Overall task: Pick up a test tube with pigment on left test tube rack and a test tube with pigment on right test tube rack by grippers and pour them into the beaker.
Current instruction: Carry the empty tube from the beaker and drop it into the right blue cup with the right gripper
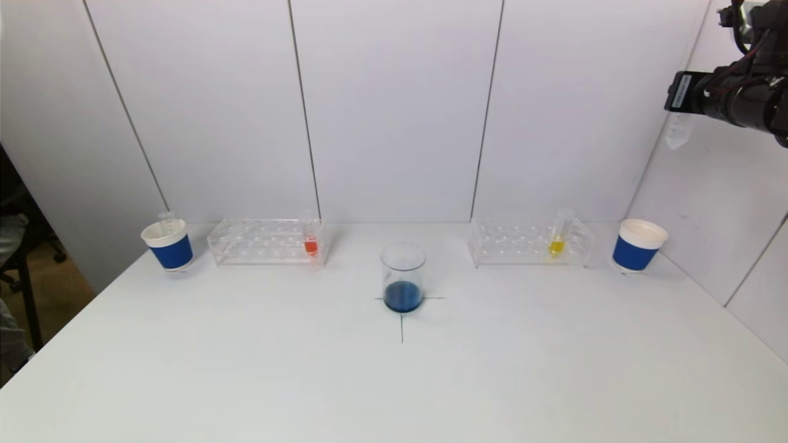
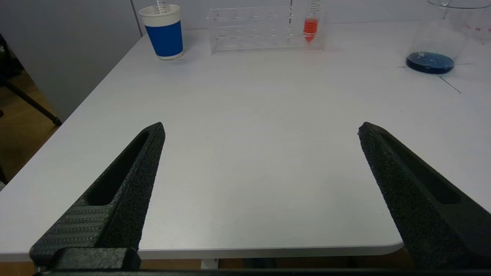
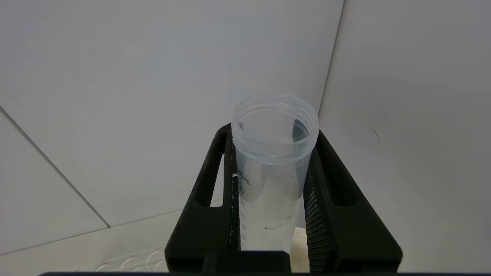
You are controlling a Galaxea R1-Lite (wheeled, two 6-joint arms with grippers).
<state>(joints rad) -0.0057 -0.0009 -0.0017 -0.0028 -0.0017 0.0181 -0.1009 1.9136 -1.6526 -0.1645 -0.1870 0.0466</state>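
Note:
The left rack holds a tube with orange-red pigment; both also show in the left wrist view, rack and tube. The right rack holds a tube with yellow pigment. The beaker with blue liquid stands at the table's centre cross. My right gripper is high at the far right, above the right cup, shut on an empty clear tube that hangs upright. My left gripper is open and empty over the table's near left edge, out of the head view.
A blue-and-white cup with an empty tube in it stands left of the left rack. A second blue-and-white cup stands right of the right rack, near the side wall. White wall panels close off the back and the right.

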